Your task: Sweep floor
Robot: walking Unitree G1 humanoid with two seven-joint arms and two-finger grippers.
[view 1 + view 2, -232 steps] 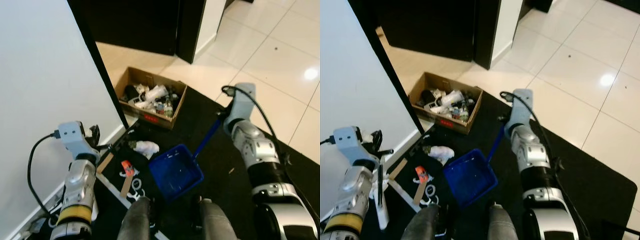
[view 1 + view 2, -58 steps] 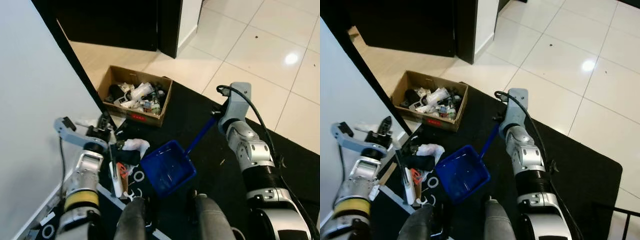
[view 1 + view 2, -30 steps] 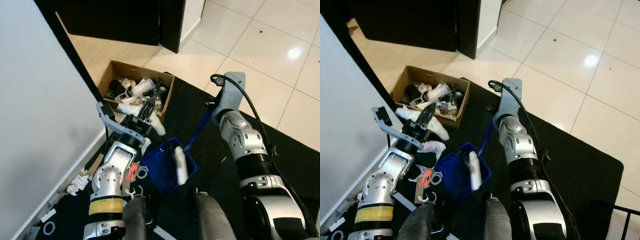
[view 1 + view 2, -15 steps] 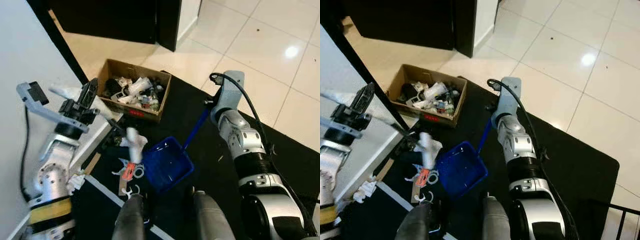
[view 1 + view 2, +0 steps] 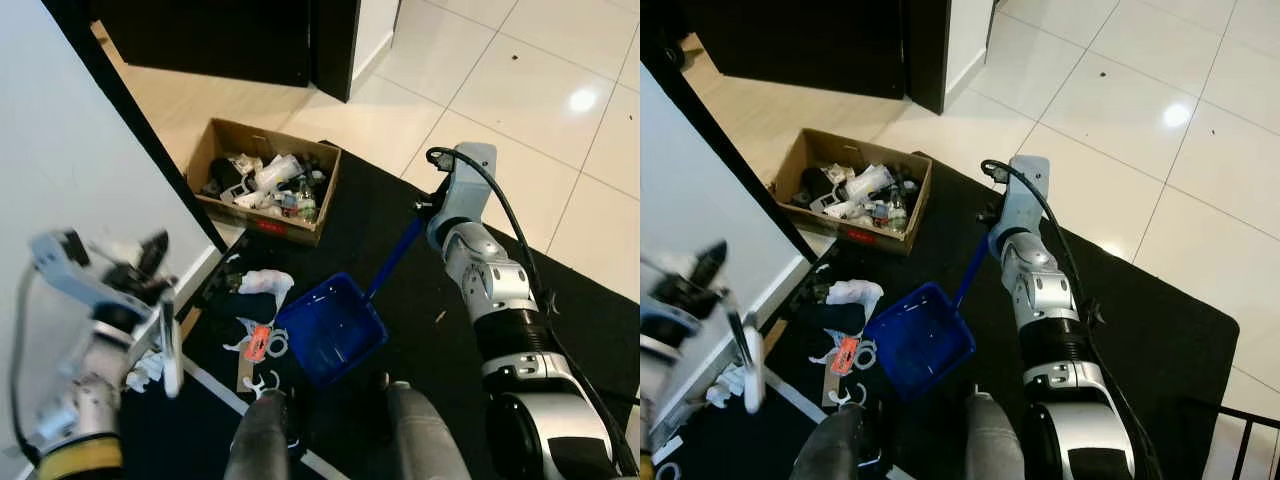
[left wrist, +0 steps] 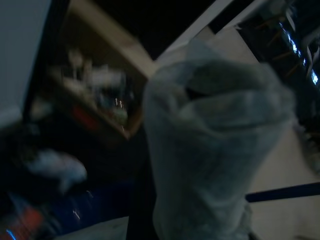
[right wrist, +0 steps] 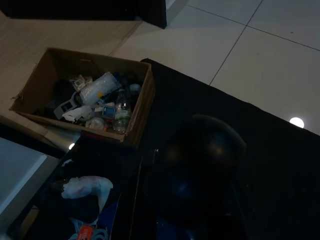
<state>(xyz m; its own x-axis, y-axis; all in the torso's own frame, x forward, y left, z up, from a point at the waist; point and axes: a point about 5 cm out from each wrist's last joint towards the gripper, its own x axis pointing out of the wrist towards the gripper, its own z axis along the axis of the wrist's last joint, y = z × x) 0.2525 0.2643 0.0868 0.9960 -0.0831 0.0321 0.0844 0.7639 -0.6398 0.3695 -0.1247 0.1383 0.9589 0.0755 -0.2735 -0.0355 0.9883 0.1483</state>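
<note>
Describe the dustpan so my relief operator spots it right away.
Find the black mat beside the white wall; at its far corner is a cardboard box of rubbish. Nearer the robot lies the dustpan: a bright blue open tray on a long blue handle, the only blue thing among white and orange litter.

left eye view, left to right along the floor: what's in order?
left gripper → white crumpled litter → blue dustpan → right arm. The cardboard box sits farther back, above the litter.
</note>
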